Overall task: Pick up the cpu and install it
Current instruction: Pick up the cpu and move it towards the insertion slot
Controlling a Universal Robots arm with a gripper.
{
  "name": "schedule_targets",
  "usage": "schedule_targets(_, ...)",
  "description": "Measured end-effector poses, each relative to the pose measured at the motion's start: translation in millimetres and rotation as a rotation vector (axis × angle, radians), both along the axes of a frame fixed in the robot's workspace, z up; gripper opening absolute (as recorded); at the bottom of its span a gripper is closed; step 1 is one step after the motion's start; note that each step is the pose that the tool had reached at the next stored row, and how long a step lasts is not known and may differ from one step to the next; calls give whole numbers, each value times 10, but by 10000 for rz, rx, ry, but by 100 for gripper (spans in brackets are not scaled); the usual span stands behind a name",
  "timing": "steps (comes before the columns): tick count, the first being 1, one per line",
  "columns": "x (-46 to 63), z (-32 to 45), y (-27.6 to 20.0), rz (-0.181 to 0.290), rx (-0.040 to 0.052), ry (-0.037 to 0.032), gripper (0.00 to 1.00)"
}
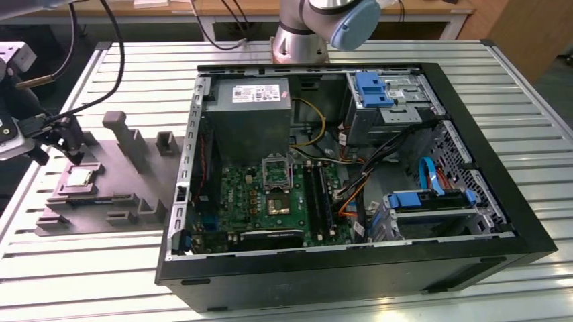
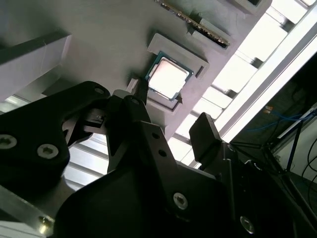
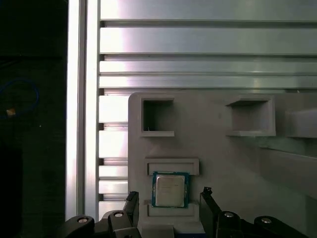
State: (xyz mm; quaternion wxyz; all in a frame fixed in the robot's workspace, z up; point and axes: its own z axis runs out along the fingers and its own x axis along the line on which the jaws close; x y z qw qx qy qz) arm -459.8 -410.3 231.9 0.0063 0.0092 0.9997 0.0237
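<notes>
The cpu (image 1: 80,176) is a small, thin, flat square chip with a pale silvery-beige metal top. In the first wrist view the cpu (image 3: 170,189) shows a darker, greenish rim around that top. It lies flat with the metal side up, seated in a shallow square recess of the grey fixture plate (image 1: 98,201), toward the plate's end at the exterior view's left; its edges sit square with the recess, whose raised lips border it on two opposite sides.
</notes>
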Motion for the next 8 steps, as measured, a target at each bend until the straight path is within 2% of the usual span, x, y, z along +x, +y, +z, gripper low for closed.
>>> schedule_targets(8,0,-97,-1,19,1,0,60)
